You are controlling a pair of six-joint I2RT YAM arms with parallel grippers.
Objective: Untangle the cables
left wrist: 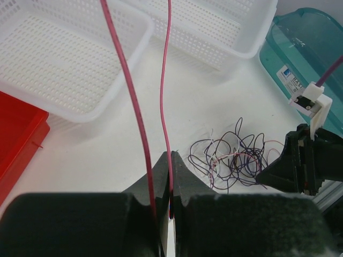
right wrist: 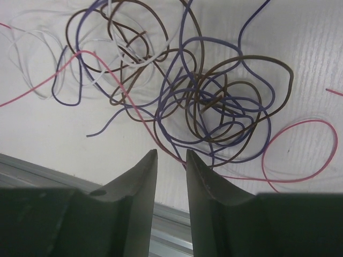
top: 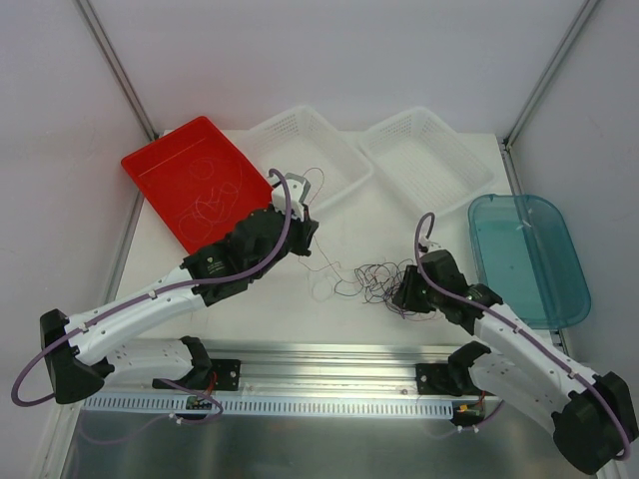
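The cables lie in a loose tangle point(top: 379, 279) of purple, brown, white and pink-red wires on the white table. They also show in the left wrist view point(left wrist: 236, 158) and the right wrist view point(right wrist: 209, 107). My left gripper point(top: 308, 222) point(left wrist: 171, 158) is lifted left of the tangle and shut on a pink-red cable point(left wrist: 163, 96). That cable rises from the jaws, and a second strand point(left wrist: 128, 80) of it runs beside them. My right gripper point(top: 404, 296) point(right wrist: 171, 152) sits low at the tangle's near edge. Its jaws stand a narrow gap apart with a pink-red cable running across between them.
A red tray point(top: 165, 165) at the back left holds a few thin wires point(top: 215, 200). Two white mesh baskets point(top: 300, 140) point(top: 429, 150) stand at the back. A teal tray point(top: 524, 254) is on the right. A metal rail point(top: 329, 359) runs along the near edge.
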